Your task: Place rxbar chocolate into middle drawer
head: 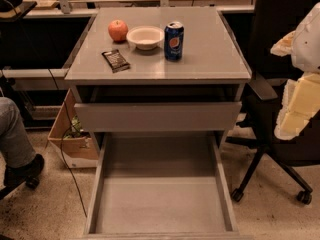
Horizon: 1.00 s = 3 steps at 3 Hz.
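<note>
The rxbar chocolate [116, 60], a small flat bar in a dark wrapper, lies on the grey cabinet top [210, 59] near its front left. The middle drawer [160, 204] is pulled far out below, a wide grey tray with a bare floor and low side walls. My gripper [296, 106] shows as white and cream parts at the right edge. It is well to the right of the cabinet, higher than the cabinet top, and holds nothing that I can see.
A red apple [118, 30], a white bowl [145, 37] and a blue Pepsi can [174, 41] stand behind the bar. A drawer with a flat grey front [157, 116] sits slightly out above the tray. An office chair [272, 149], a cardboard box [75, 139] and a person's leg [15, 139] flank the cabinet.
</note>
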Available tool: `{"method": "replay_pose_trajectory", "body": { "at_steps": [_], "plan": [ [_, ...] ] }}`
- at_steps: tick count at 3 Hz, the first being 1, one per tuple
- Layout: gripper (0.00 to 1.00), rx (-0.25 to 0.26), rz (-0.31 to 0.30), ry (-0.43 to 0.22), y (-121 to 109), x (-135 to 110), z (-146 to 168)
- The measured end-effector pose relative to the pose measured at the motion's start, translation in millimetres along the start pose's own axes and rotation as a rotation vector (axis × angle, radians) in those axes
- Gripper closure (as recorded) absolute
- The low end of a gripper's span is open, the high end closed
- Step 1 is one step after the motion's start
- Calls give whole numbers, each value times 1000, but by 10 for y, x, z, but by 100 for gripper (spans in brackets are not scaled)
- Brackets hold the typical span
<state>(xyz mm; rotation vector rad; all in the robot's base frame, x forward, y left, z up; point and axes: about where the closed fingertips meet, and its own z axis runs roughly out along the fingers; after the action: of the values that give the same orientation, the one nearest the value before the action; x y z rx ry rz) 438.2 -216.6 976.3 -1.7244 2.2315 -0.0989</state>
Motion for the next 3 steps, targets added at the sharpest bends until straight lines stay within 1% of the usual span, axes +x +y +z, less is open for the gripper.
{"method": "replay_pose_trajectory", "body": {
  "at_steps": [1, 2, 3],
  "plan": [
    [0, 0, 0, 0, 0, -1, 1],
    [0, 2, 7, -55, -154, -343, 272],
    [0, 4, 2, -132, -410, -1125, 816]
  ]
}}
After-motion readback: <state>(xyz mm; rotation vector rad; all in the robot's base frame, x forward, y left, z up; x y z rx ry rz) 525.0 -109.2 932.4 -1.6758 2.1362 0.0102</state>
